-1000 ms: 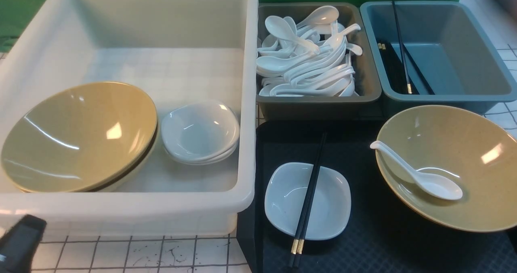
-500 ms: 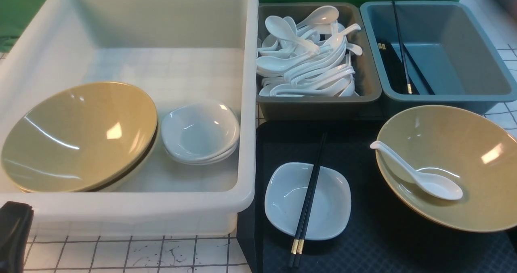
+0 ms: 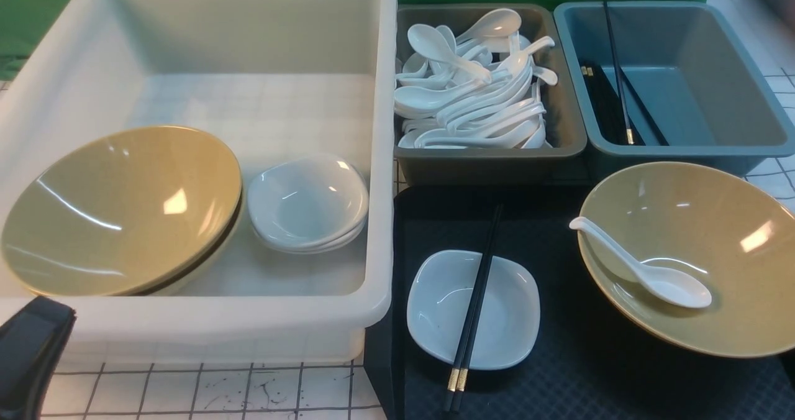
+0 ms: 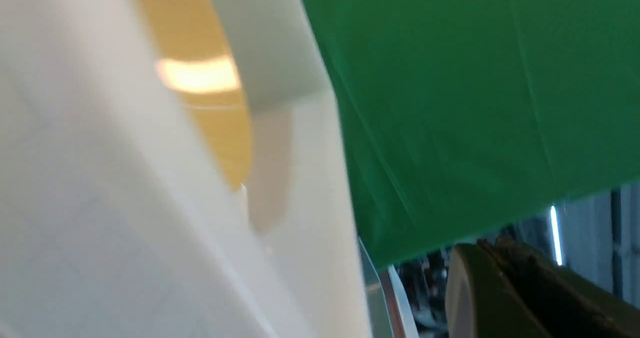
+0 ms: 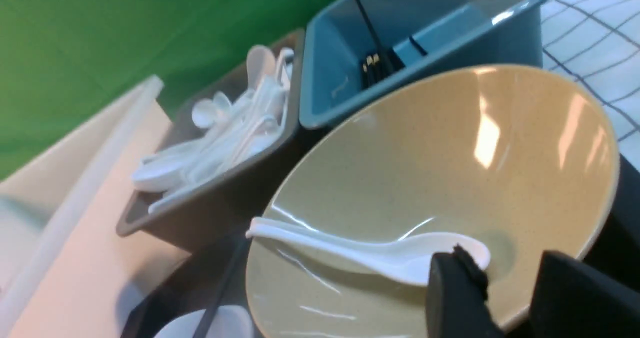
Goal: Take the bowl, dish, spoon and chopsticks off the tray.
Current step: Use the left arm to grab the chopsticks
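The left fingers are pressing shut, empty, beside the big white plastic tub. The right fingers are standing apart, holding nothing, near the glossy white soup spoon lying in the wide mustard-tan bowl. Thin black chopsticks are lying across the small white squarish dish. All four are sitting on the dark textured tray.

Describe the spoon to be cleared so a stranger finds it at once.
Start at the dark tray at the front right, beside the big white tub. A wide mustard bowl sits on its right end, and the spoon lies inside it. It is the only white spoon lying alone; the rest are heaped in the grey bin.
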